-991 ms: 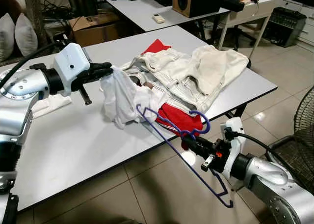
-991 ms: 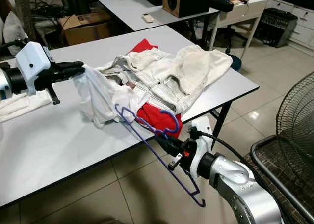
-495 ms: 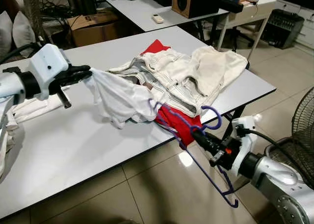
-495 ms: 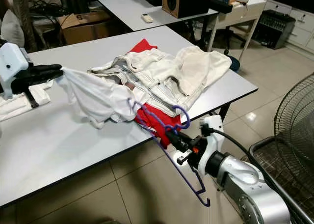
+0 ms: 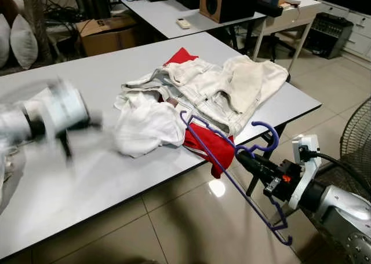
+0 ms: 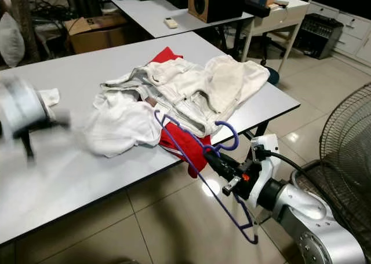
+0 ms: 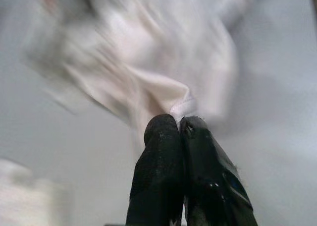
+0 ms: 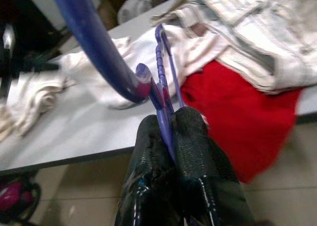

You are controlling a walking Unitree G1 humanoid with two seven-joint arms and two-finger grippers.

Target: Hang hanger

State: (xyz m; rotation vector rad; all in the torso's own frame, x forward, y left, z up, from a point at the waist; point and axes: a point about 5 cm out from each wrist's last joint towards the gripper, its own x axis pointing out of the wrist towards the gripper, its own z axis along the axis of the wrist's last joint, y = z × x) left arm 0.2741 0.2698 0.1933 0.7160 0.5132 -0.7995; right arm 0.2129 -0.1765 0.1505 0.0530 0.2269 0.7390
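Note:
My right gripper (image 5: 244, 158) is off the table's front edge, shut on a purple wire hanger (image 5: 232, 180) just below its hook (image 5: 265, 132). In the right wrist view the two fingers (image 8: 190, 132) pinch the wire. The hanger's upper end (image 5: 184, 114) reaches over the table edge, beside a white garment (image 5: 148, 125) that lies heaped on the grey table (image 5: 116, 183). My left gripper (image 5: 87, 124) is a blur to the left of that garment. In the left wrist view it (image 7: 178, 121) is shut, with a small fold of the white cloth (image 7: 182, 107) at its tips.
Cream jeans and tops (image 5: 226, 84) are piled on the table's right half, with a red cloth (image 5: 203, 143) hanging over the front edge. A folded white cloth (image 6: 49, 96) lies far left. A fan (image 6: 348, 131) stands at right, a second table with a speaker (image 5: 219, 0) behind.
The white garment, stretched out to the left before, now lies slumped in a heap. My left arm is moving fast and blurred. The right gripper has carried the hanger right and a little up.

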